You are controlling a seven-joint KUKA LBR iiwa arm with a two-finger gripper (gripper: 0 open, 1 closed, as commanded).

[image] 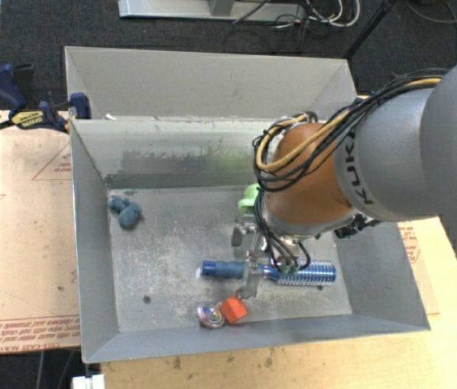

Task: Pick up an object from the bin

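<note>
A blue cylinder point(222, 270) lies near the front of the bin point(164, 254), just beside the gripper point(249, 286), whose state cannot be told. Nothing is lifted yet, so grasp and lift are judged to remain. An orange block point(233, 309) and a blue brush point(308, 274) are seen nearby.

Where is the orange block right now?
In the camera view the orange block lies near the bin's front wall, beside a small shiny round thing on its left and close to the pincer.

the grey arm point(423, 152) bears dark letters reading "kuk", cut off at its edge, running along the casing beside the orange wrist cover point(309, 177).
</note>
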